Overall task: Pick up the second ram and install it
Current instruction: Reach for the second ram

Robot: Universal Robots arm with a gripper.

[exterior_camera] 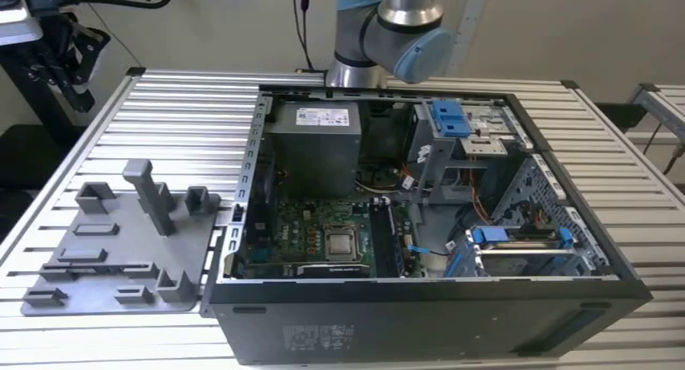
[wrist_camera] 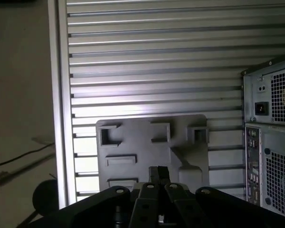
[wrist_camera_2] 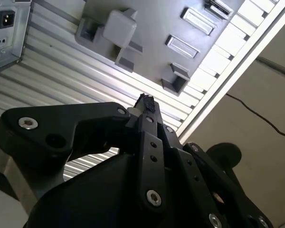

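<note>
- Table [exterior_camera: 182, 105]: slatted metal top that carries everything. In both wrist views I see its ribs running under the claw.
- PC case [exterior_camera: 428, 314]: lies on its side w/ the cover off, taking up the exterior view's right half of the table. Its rear grille [wrist_camera: 270, 123] edges into the first wrist view.
- Arm [exterior_camera: 402, 33]: grey and blue joint rising behind the far wall of the case in the exterior view.
- Fixture plate [exterior_camera: 123, 240]: grey, flat on the table, just beside the case on the exterior view's left. It carries several low blocks and one tall post [exterior_camera: 150, 195]. In both wrist views it sits beyond the claw tips [wrist_camera: 147, 152] [wrist_camera_2: 152, 19].
- PSU [exterior_camera: 313, 149]: grey box in the far corner of the case, next to the mobo. Its socket face [wrist_camera_2: 4, 28] shows in the second wrist view.
- Claw [wrist_camera_2: 145, 102] [wrist_camera: 159, 172]: black fingers pressed together at the tips, narrow, nothing seen btwn them. It hangs over the table, clear of the plate and touching nothing.
- CPU [exterior_camera: 342, 243]: square silver chip on the green board.
- Second ram [exterior_camera: 379, 237]: I place it in the long dark slot row just beside the CPU on the exterior view's right, standing on edge. It's too small for me to tell stick from slot for sure.
</note>
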